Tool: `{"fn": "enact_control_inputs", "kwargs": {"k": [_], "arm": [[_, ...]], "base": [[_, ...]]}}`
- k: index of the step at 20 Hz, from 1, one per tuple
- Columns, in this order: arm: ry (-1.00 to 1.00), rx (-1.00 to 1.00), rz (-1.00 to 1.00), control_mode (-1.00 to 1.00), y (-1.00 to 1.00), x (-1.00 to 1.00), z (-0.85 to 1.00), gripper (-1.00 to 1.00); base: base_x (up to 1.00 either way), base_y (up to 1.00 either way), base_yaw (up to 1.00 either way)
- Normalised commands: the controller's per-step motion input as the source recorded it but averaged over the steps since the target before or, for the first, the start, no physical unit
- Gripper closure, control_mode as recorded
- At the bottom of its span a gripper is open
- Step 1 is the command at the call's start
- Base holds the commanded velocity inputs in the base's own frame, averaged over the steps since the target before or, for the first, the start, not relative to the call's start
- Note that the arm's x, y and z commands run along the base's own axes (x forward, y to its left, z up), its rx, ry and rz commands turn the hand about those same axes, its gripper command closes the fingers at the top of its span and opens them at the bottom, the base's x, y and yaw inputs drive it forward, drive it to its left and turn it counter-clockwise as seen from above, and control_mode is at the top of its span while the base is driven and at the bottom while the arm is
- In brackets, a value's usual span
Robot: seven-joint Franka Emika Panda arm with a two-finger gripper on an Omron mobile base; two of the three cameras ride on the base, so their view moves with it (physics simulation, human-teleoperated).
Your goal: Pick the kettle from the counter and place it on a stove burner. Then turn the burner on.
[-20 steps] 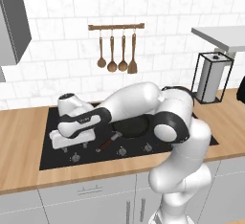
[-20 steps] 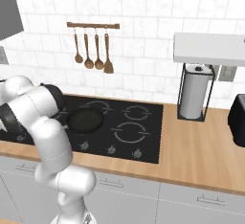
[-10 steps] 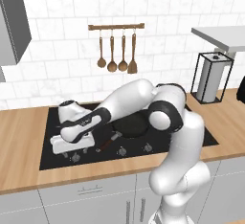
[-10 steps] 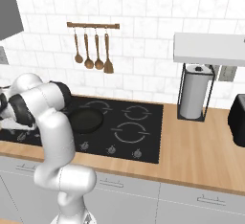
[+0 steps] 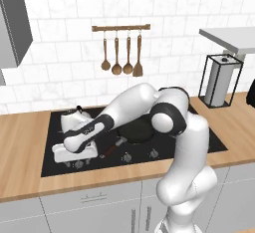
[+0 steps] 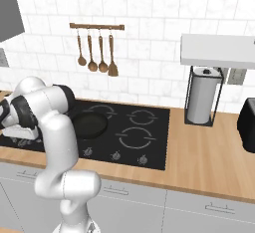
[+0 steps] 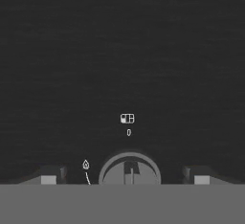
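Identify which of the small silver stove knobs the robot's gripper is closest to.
The leftmost small silver knob of the row on the flat black glass cooktop: in the hand view it sits between the fingertips of the gripper.

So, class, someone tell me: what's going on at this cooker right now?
The kettle already sits on the stove, at its back left, off the wooden counter. The robot's gripper is now low over the front left edge, and in the hand view a silver knob lies between its open fingertips. A black frying pan rests mid-stove. It looks set to turn the burner on.
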Motion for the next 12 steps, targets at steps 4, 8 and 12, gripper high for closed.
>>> {"fn": "enact_control_inputs", "kwargs": {"k": [4, 8, 12], "arm": [[-0.01, 0.00, -0.11, -1.00, 0.00, -0.09, 0.00, -1.00], [0.00, 0.00, -0.09, -1.00, 0.00, -0.03, -0.05, -1.00], [0.00, 0.00, -0.02, -1.00, 0.00, 0.00, 0.00, -1.00]], "base": [[0.00, 0.00, 0.00], [0.00, 0.00, 0.00], [0.00, 0.00, 0.00]]}}
